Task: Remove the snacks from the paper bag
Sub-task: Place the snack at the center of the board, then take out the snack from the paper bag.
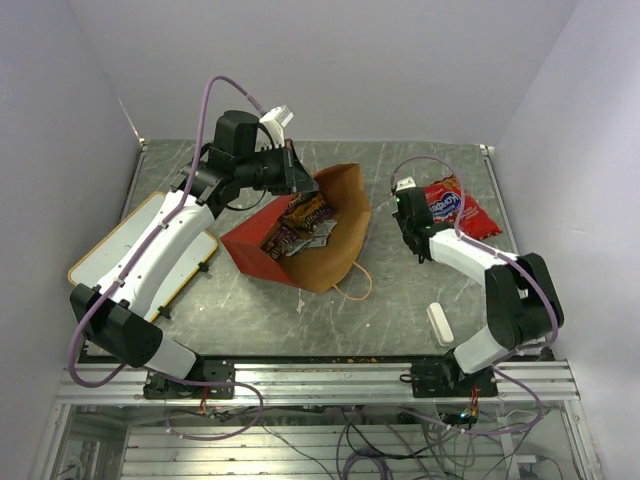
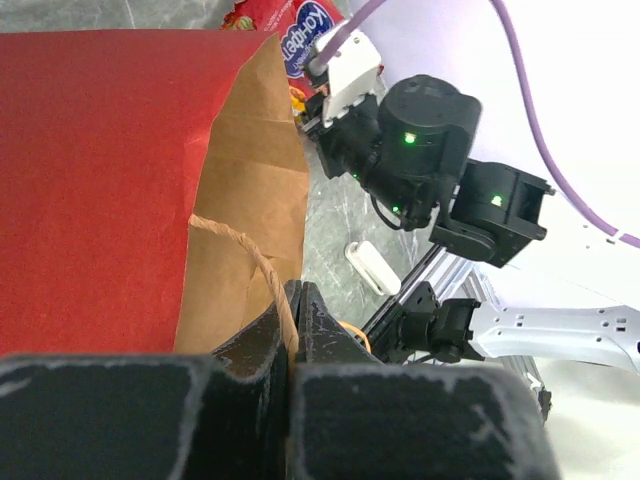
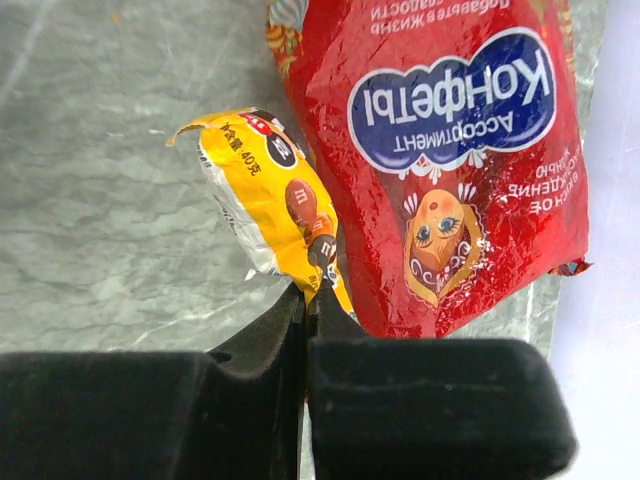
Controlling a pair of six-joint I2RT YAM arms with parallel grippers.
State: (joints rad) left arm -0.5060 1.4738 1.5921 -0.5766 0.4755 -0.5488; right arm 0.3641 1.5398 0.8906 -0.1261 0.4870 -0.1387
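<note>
I read the paper bag as red outside and plain brown inside, with a tan loop handle. The large packet is glossy red with a blue oval logo in white letters. The small wrapper is yellow with brown spots. The surface is grey with pale marble veining. My left hand and right hand are black.

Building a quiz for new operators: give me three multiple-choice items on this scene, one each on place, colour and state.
1. Where is the red packet? A in the bag; B in the left tool; C on the table.
2. What colour is the wrapper in the right tool? A yellow; B purple; C silver.
3. The left tool is: A open; B shut on the bag handle; C shut on the red packet.
Answers: C, it lies flat on the table; A, yellow shows in its grip; B, it pinches the tan handle.
</note>
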